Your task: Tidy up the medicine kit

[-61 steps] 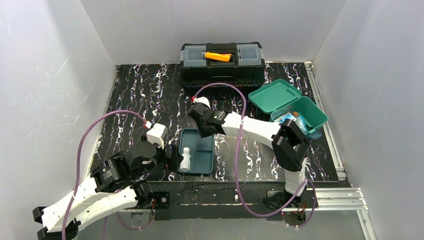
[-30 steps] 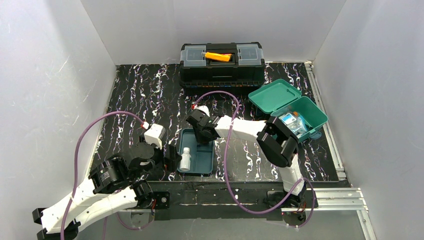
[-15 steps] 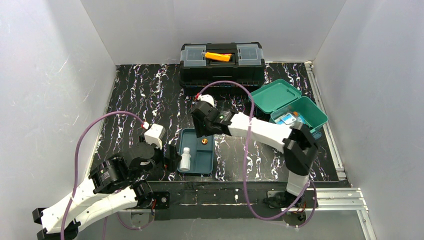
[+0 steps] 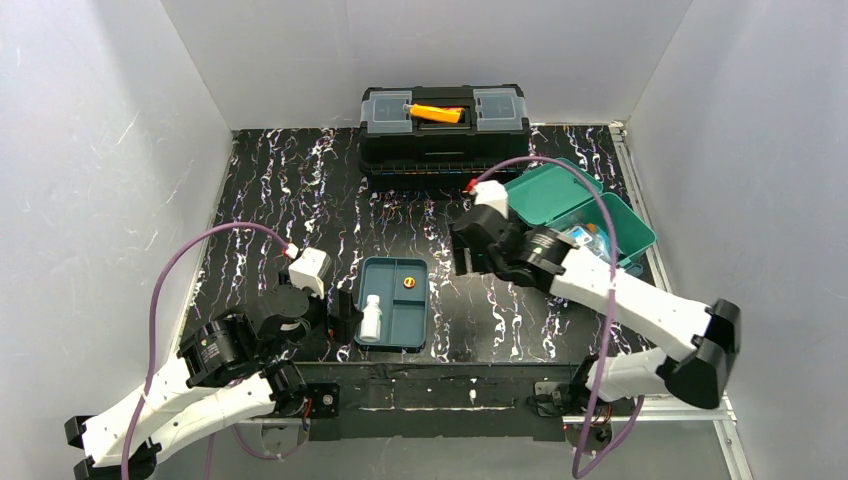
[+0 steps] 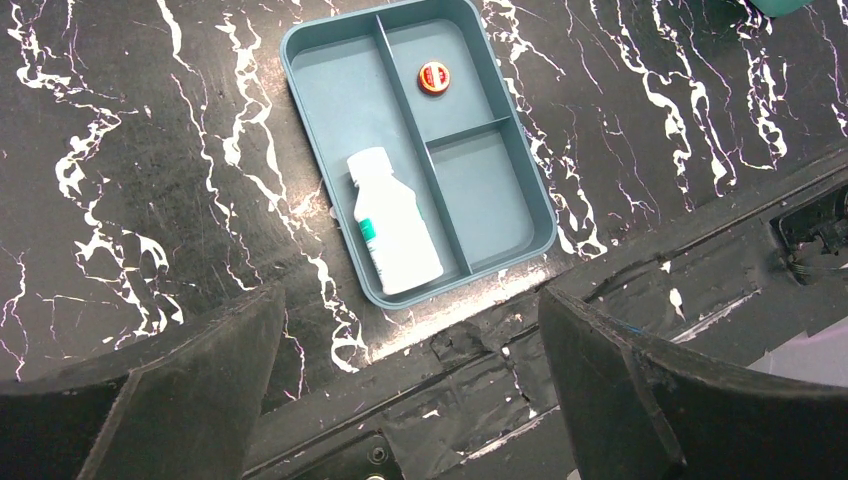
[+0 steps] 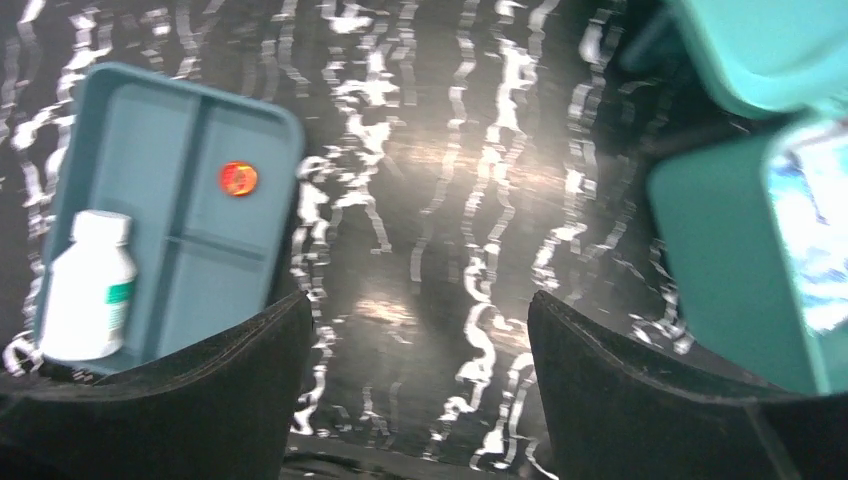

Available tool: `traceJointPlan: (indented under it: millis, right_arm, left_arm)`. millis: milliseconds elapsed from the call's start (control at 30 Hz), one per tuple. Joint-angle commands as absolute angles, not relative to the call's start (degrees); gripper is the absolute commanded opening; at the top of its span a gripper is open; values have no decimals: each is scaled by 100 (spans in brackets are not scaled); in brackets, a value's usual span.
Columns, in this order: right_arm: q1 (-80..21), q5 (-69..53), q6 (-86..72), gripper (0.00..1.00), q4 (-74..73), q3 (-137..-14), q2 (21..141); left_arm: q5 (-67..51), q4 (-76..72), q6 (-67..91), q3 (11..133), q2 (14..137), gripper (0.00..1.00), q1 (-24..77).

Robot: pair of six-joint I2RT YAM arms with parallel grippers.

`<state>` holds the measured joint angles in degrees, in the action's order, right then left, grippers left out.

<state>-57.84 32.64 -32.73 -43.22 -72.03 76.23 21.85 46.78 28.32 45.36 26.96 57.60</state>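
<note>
The right gripper (image 4: 462, 258) hangs over the table's middle right, between the medicine kit and its tray, fingers spread wide with nothing between them. The left gripper (image 5: 408, 305) hovers at the near left, well above the table beside the tray's left side, also gaping and empty.

The medicine kit (image 4: 632, 222) sits at the far right with its lid (image 4: 548, 192) tipped back toward the far left. Blue-and-white packets (image 4: 583, 238) are crowded inside. The divided tray (image 4: 410, 322) is out of the box, near the front middle and well apart from it. A white bottle (image 4: 371, 318) is in its long left compartment and a small red-orange disc (image 4: 407, 283) in the far right one. The near right one is bare.

I'd say the sorting of loose items from box to tray is partway along, and the right arm is between picks. Next it would need to go right, come down inside the box's walls and close on a single packet without dragging its neighbours. How they're stacked I can't make out.

The black tabletop (image 4: 300, 190) is veined with white and glossy enough to throw glare. Plain white walls (image 4: 110, 150) close in three sides, and a shut black toolbox (image 4: 443, 130) with an orange handle stands at the far edge, near the lid.
</note>
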Motion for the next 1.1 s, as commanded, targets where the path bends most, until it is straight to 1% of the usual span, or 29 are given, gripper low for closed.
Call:
traceJointPlan:
  millis: [0, 100, 167, 333, 500, 633, 833, 967, 1067]
  right_arm:
    - [-5088, 3610, -2992, 85, -4751, -6693, 6678]
    - [-4209, 2961, -2737, 85, -4677, -6447, 6177]
    - [-3772, 2792, -2515, 85, -4593, -6341, 5983]
    - [-3026, 2497, -2146, 85, -4599, -6339, 6045]
    - [-2534, 2151, -1762, 85, -4468, -6320, 6367]
    - [-2161, 1744, -1386, 83, -4190, -6250, 6577]
    - [-1730, 1293, -1214, 79, -4022, -6074, 6944]
    - [-1619, 969, -1113, 73, -3884, -5932, 7142]
    - [-1601, 890, -1094, 65, -3859, -5877, 7303]
  left_arm:
    - [2239, 4671, 2801, 4578, 2722, 98, 5772]
    - [2298, 4719, 2851, 4595, 2713, 98, 5772]
    - [2292, 4672, 2820, 4571, 2706, 98, 5766]
    - [2266, 4699, 2814, 4595, 2781, 98, 5771]
    - [2272, 4718, 2813, 4603, 2767, 98, 5770]
    - [2268, 4687, 2806, 4588, 2721, 98, 5777]
    - [2250, 4692, 2788, 4588, 2740, 98, 5774]
    - [2241, 4682, 2786, 4588, 2742, 98, 5773]
    - [2239, 4678, 2777, 4592, 2754, 98, 5772]
